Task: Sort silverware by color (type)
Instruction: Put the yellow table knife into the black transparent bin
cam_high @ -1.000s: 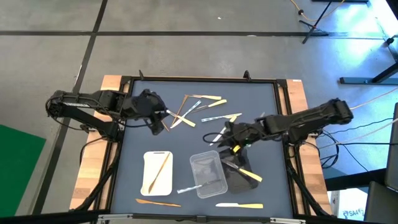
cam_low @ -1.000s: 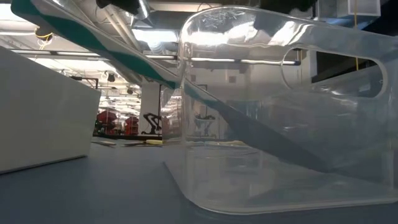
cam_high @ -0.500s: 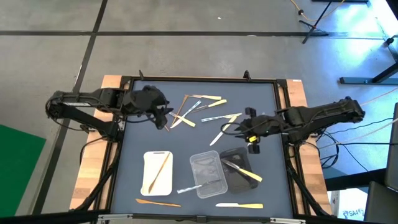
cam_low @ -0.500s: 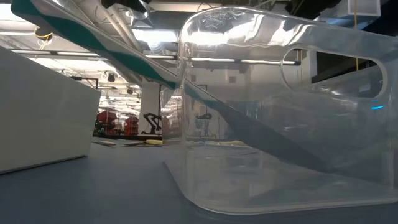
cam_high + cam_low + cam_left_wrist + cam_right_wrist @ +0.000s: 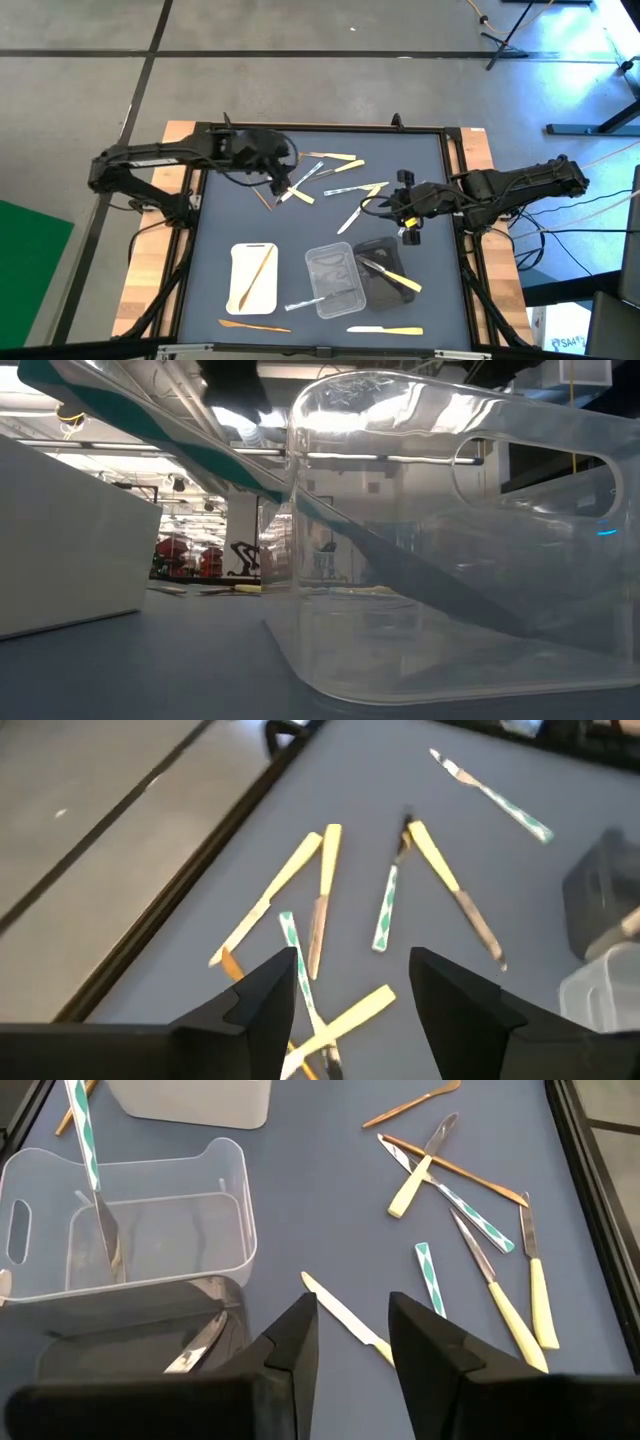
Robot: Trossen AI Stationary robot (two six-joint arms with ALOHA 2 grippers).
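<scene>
Overhead, you see the left gripper (image 5: 283, 176) reaching over the far-left part of the blue-grey table (image 5: 210, 230), above a crossed heap of silverware (image 5: 300, 180); in its wrist view the 2 dark fingers (image 5: 262, 995) stand wide apart with nothing between them, and the loose pieces lie on the mat beyond: cream-handled knives (image 5: 275, 895) and a green-and-white patterned handle (image 5: 385, 910). The right gripper (image 5: 393, 203) sits right of centre, just beside a silvery knife with a pale handle (image 5: 352, 215); its wrist view shows the fingers (image 5: 290, 1342) parted to a moderate gap, holding nothing, with a cream-handled knife (image 5: 345, 1318) on the mat just past them. Near the table's front edge you find 3 trays in a row: a white tray (image 5: 239, 290) holding 1 wooden utensil (image 5: 258, 277); a clear tray (image 5: 343, 290) with a patterned-handle piece (image 5: 305, 300) leaning over its rim; a black tray (image 5: 395, 297) holding a cream-handled utensil (image 5: 403, 282). A wooden piece (image 5: 255, 325) and a cream-and-silver piece (image 5: 385, 329) lie on the mat in front of the trays. In the low view the clear tray's wall (image 5: 450, 540) fills most of the frame, the patterned handle (image 5: 150, 430) slanting into it; the white tray's side (image 5: 70, 540) stands at the left.
</scene>
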